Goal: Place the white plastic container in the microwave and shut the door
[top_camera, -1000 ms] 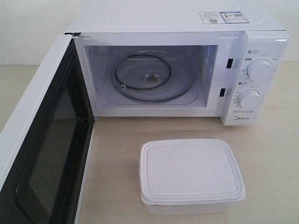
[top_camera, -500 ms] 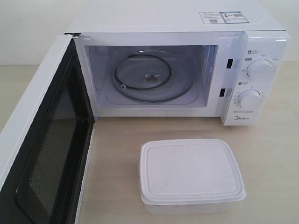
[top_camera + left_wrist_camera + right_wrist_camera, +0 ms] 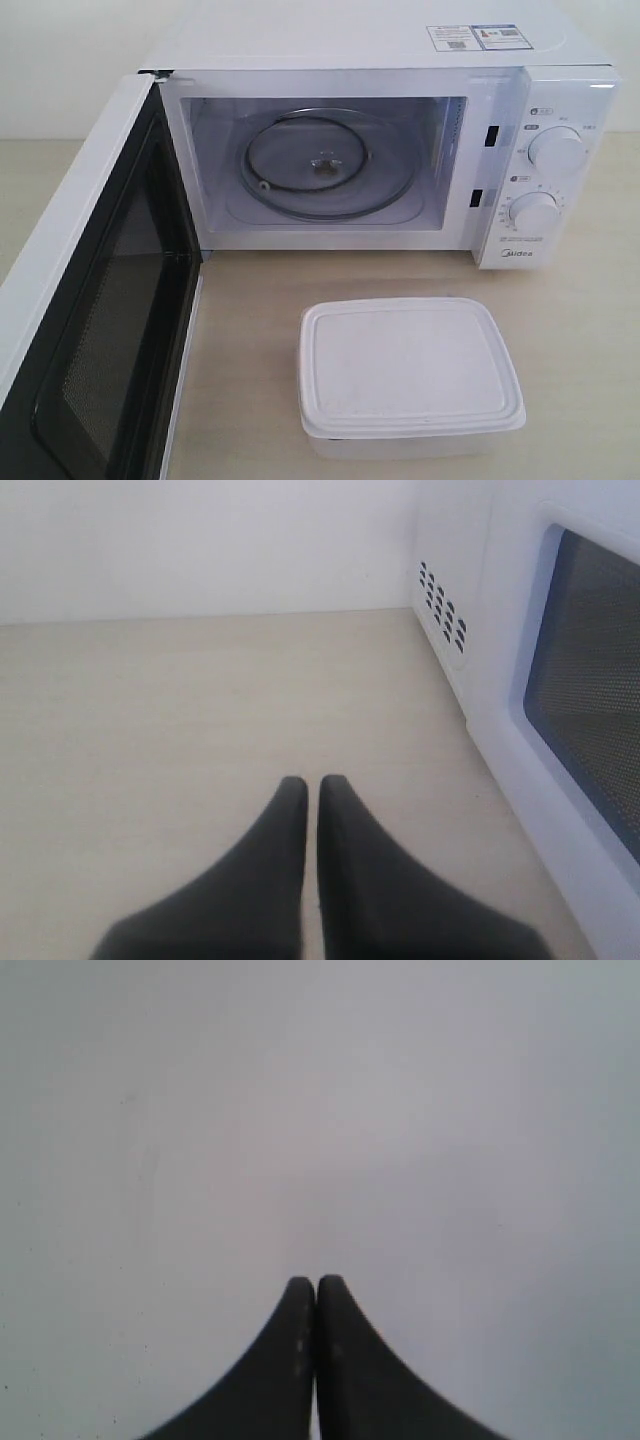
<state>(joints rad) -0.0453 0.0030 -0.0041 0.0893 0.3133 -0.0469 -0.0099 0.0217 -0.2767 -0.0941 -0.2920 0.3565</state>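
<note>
Starting at the arms: the left tool (image 3: 311, 780) is sitting clenched, fingers nearly touching with nothing between them. It's hanging over bare table (image 3: 180, 700), with the vent slots (image 3: 442, 620) and the outside of the door (image 3: 520, 740) off at its 2 o'clock. The right tool (image 3: 316, 1280) is clamped shut too and gripping nothing. All it's looking at is a blank pale surface, and I can't tell what that is. Neither tool is showing up in the exterior view.

The white plastic container (image 3: 408, 375) is resting on the table at 6 o'clock from the microwave (image 3: 350, 40) opening, a bit toward 5, well clear of it. My guess is it's light, with thin bendy walls and a smooth, slippery finish, so a hard squeeze is probably going to bow it or pop the lid (image 3: 400, 360). I'd be pinching across the short sides just under the lid rim, or catching that overhanging rim itself, and keeping it level.

Not much is getting in the way. The door is swinging wide open at 8 o'clock, so the cavity is showing fully, with the glass turntable (image 3: 325, 165) lying bare inside. The dials (image 3: 557, 150) are sitting at 3 o'clock of the opening. The open door is crowding the left arm's side, so the right arm looks better placed.
</note>
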